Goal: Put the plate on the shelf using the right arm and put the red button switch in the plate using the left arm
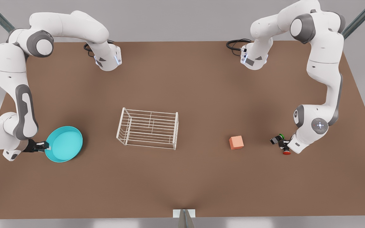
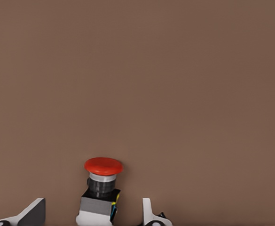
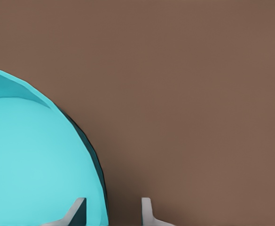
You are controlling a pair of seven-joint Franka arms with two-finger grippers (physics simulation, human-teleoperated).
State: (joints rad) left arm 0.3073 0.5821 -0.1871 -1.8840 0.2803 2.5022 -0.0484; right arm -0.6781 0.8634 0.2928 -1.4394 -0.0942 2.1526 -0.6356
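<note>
The turquoise plate (image 1: 64, 143) lies on the table at the front view's left. My right gripper (image 1: 45, 146) is open at its near-left rim. In the right wrist view one finger stands over the plate (image 3: 34, 160) and the other outside it, so the right gripper (image 3: 111, 212) straddles the rim. The white wire shelf (image 1: 148, 128) stands mid-table. At the front view's right, my left gripper (image 1: 283, 146) is open around the red button switch (image 1: 286, 152). In the left wrist view the red button switch (image 2: 102, 181) stands between the left gripper's (image 2: 93, 203) spread fingers without touching them.
A green-capped switch (image 1: 278, 138) lies right beside the left gripper. An orange cube (image 1: 236, 142) sits between the shelf and that gripper. Brown table (image 1: 182, 88) stretches behind the shelf.
</note>
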